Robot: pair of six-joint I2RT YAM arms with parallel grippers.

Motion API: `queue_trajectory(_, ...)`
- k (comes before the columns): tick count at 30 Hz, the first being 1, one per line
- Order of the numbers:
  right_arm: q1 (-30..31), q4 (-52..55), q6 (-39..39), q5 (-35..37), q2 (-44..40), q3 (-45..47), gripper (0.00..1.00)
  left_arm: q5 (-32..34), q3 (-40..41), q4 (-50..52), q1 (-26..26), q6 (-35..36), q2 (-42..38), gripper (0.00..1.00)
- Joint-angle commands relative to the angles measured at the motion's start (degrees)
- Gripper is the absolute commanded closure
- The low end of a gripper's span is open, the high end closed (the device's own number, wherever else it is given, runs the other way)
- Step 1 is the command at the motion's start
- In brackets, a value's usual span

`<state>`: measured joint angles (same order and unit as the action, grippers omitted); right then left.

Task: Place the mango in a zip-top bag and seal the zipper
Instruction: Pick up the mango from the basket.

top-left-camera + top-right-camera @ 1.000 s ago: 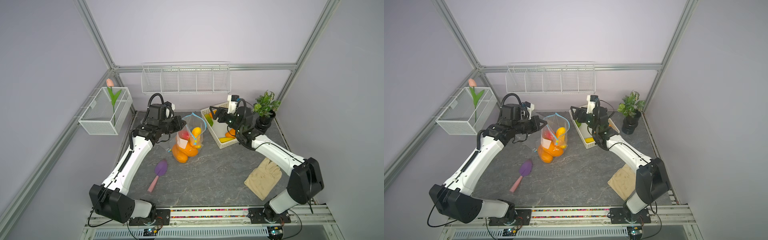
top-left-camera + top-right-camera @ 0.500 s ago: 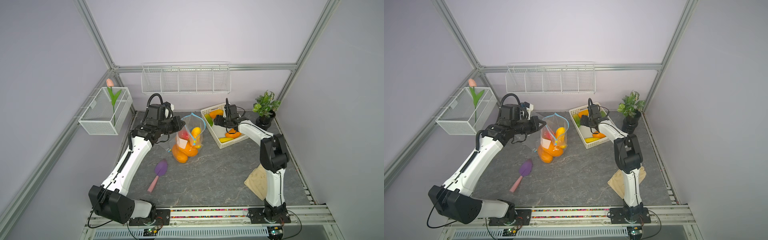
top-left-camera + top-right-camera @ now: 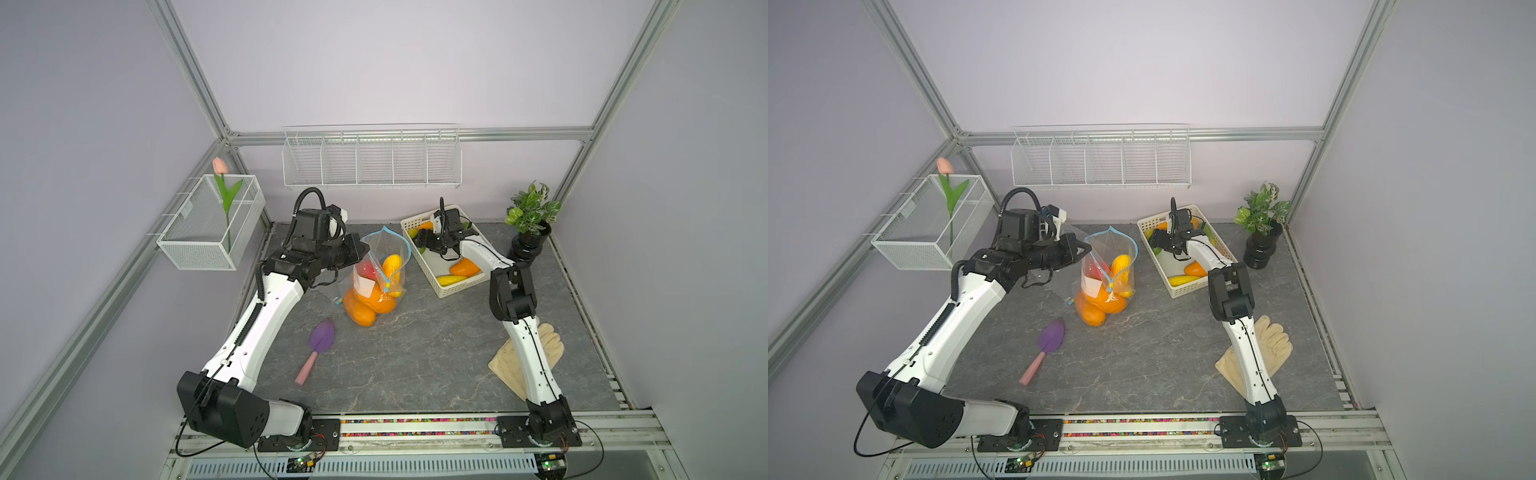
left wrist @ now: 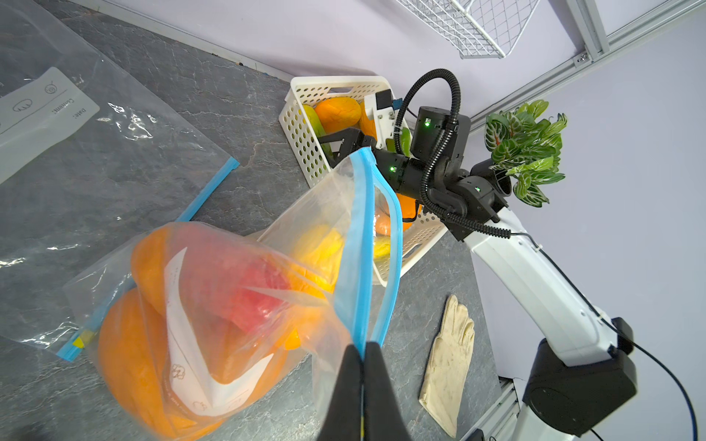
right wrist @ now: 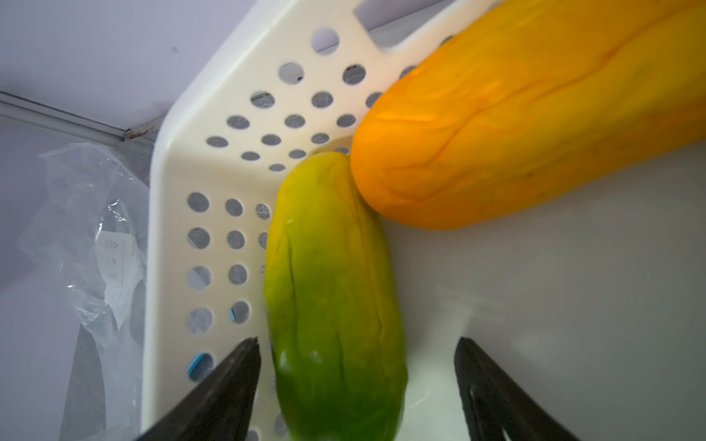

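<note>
Left gripper (image 4: pixel 362 349) first: its fingers (image 4: pixel 344 385) are pinched tight together on the blue zipper strip (image 4: pixel 363 248) of the clear plastic zip-top bag (image 4: pixel 324 214). They've got it right at one end of the mouth and are holding that edge up. The mouth gapes open, with the two blue strips apart in the middle. Inside there are a few orange fruits at the bottom, with a red one and a yellow one higher up. The bag's bottom rests on the grey marble-look tabletop (image 3: pixel 415 353).

Right gripper (image 5: pixel 356 340): fingers spread wide, nothing gripped. It's down inside the white perforated plastic basket (image 5: pixel 172 229), straddling one end of the green-to-yellow oblong mango (image 5: pixel 332 286). One finger (image 5: pixel 229 385) sits just beside the mango's side, and honestly I can't tell if it touches. The other finger (image 5: pixel 493 389) is well apart from it. So the mango is in the basket, lying on the floor along the holed wall, its far tip against a bigger orange fruit (image 5: pixel 535 114).

Further out, in both top views the basket sits near the bag, toward the back. A second clear bag (image 4: pixel 95 152) lies flat on the table beside the held one. A purple trowel with a pink handle (image 3: pixel 321 338) lies in front of the bag. A cream glove (image 3: pixel 550 347) is partly under the right arm, and a potted green plant (image 3: pixel 530 208) stands in the back corner.
</note>
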<state>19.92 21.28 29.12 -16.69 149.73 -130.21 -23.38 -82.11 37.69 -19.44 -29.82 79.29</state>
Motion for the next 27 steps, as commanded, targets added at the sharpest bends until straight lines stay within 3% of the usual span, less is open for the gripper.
queue_trajectory(1,0.7,3.8,-0.2,-2.1,1.8,-2.3,0.17,0.7,-2.4,0.5,0.4,0.8,0.3,1.0)
queue_trajectory(6,0.8,9.4,0.0,1.0,4.3,-5.8,0.19,0.3,-2.8,0.5,0.4,0.8,0.6,1.0)
queue_trajectory(11,1.0,17.0,-0.1,11.3,2.4,-6.0,0.44,0.7,-2.9,1.1,0.4,1.1,0.4,1.0)
queue_trajectory(17,0.4,11.9,-0.3,15.5,-7.8,6.0,0.56,1.2,-2.6,1.2,0.5,1.3,0.0,1.0)
queue_trajectory(27,0.4,-3.7,-1.4,11.4,-29.8,30.7,0.64,1.1,-1.0,0.0,0.6,1.0,-0.1,1.0)
